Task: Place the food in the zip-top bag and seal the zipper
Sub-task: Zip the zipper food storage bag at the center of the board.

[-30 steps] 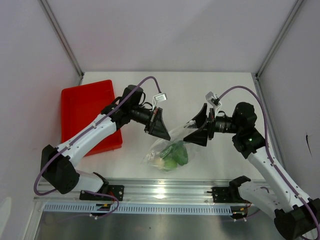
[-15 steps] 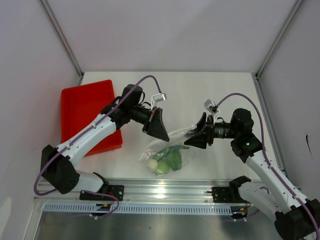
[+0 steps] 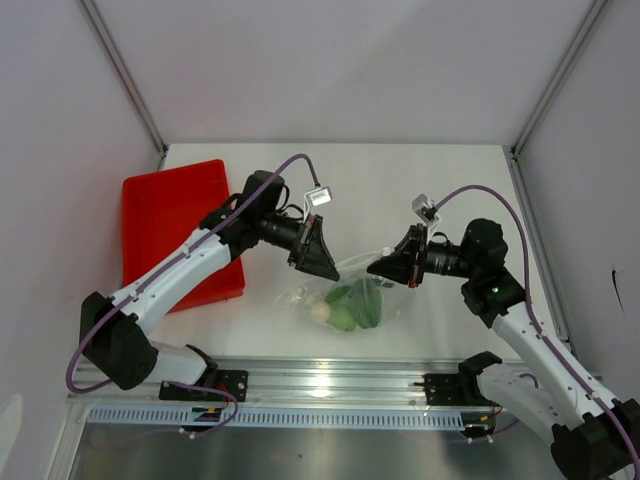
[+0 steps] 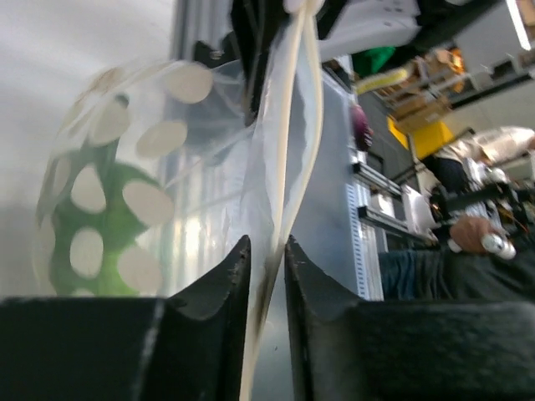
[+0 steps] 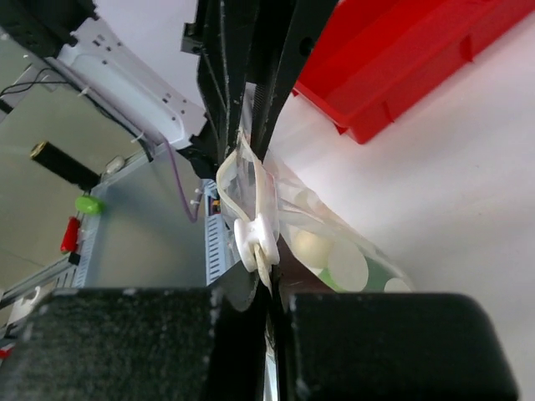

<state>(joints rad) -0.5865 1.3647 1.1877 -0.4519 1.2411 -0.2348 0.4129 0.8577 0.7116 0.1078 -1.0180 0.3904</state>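
Bag: hangs above the bench between my two pincers. Its mouth edge is lifted and stretched from one to the other, and its belly sags toward the near edge.
food: inside the bag, low in its belly. It is a lime-green ball, a small white ball to its left in the top view, and dark green pieces beside them.
zipper: a pale strip along the raised mouth, running from my left pincer to my right one.
left pincer: at the bag's upper left corner. Its jaws stand a narrow slit apart with the strip passing between them; I cannot tell whether they press it.
right pincer: at the bag's upper right corner, jaws closed tight on the bunched strip and film.
spacing: the pincers face each other, near but apart, with the food below and between them.
tray: red, on the bench to the left, well apart from the bag. My left arm crosses over its near corner.
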